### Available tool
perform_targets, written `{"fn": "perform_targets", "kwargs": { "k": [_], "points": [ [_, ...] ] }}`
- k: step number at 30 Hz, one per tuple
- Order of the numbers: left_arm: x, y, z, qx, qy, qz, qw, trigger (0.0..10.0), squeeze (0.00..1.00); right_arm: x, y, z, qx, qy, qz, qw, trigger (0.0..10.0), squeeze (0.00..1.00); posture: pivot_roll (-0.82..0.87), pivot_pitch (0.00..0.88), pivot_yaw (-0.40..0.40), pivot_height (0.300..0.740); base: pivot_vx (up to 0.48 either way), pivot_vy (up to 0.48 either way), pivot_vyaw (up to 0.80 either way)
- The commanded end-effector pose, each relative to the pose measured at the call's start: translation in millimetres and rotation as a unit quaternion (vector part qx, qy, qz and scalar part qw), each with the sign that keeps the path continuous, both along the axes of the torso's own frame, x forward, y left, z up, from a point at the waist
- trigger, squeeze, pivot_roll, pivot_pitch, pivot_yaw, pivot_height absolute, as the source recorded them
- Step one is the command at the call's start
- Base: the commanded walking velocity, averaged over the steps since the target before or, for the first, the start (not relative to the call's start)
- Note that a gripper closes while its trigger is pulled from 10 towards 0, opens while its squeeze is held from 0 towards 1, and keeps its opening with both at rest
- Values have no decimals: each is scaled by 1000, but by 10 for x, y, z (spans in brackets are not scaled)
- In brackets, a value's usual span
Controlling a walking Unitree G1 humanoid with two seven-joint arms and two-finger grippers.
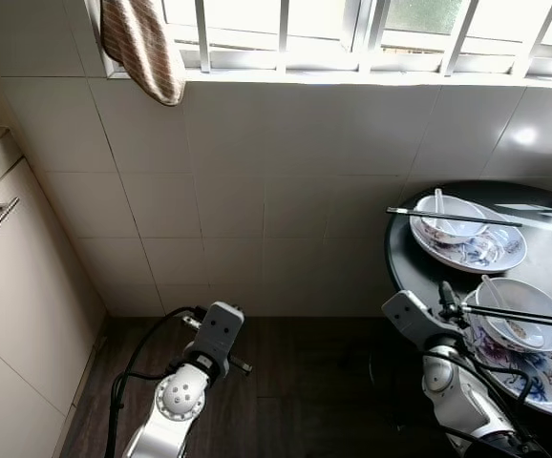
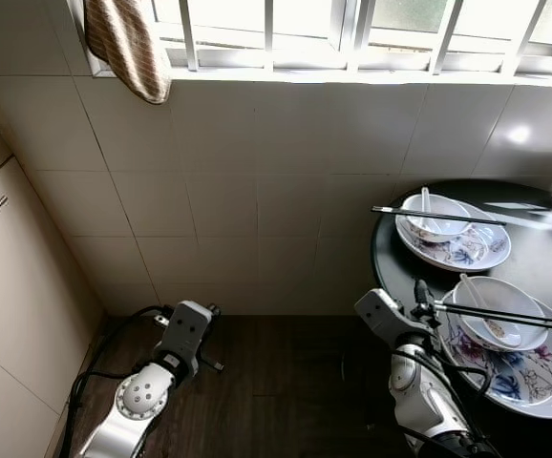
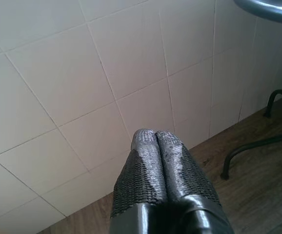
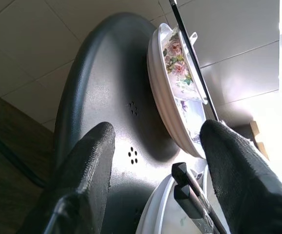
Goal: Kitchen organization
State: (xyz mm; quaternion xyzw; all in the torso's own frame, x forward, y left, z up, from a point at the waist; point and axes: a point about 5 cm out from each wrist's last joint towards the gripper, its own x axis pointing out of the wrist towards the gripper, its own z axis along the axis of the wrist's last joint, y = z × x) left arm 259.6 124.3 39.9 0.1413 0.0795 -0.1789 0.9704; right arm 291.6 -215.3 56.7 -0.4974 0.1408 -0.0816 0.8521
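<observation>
While the right claw (image 4: 155, 161) gapes, near chopsticks (image 1: 520, 316) lie crosswise (left claw (image 3: 155, 146) clenched).

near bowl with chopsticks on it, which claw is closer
Right. The right claw is open at the table edge, right beside the near bowl and its chopsticks. The left claw is shut, low over the floor by the tiled wall, well away.

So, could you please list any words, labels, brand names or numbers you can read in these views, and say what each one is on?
None: no readable text, label, brand or number.
The plates and bowls on the black round table carry floral patterns, not writing.
The striped towel at the window and the cabinet bear no lettering.
</observation>
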Motion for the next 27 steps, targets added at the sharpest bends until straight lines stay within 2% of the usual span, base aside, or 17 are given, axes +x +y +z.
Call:
{"fn": "perform_targets", "kwargs": {
  "k": [1, 6, 11, 21, 27],
  "points": [
    [24, 0, 24, -3, -1, 2, 1000, 10000, 0, 10, -74, 26, -7, 2, -10, 1000, 10000, 0, 103, 0, -28, 740, 0, 0, 0],
    [27, -4, 23, -4, 0, 0, 1000, 10000, 0, 21, -104, 58, -34, -9, -6, 999, 10000, 0, 101, 0, -26, 740, 0, 0, 0],
    [29, -8, 23, -5, 1, -1, 1000, 10000, 0, 17, -200, 47, -36, 3, -21, 999, 10000, 0, 98, 0, -24, 740, 0, 0, 0],
    [40, -18, 25, -7, 3, -3, 1000, 10000, 0, 44, -267, 76, -68, -2, -19, 998, 10000, 0, 97, 0, -24, 740, 0, 0, 0],
    [45, -24, 27, -9, 4, -4, 1000, 10000, 0, 43, -285, 62, -69, 1, -23, 997, 10000, 0, 96, 0, -24, 740, 0, 0, 0]
  ]
}}
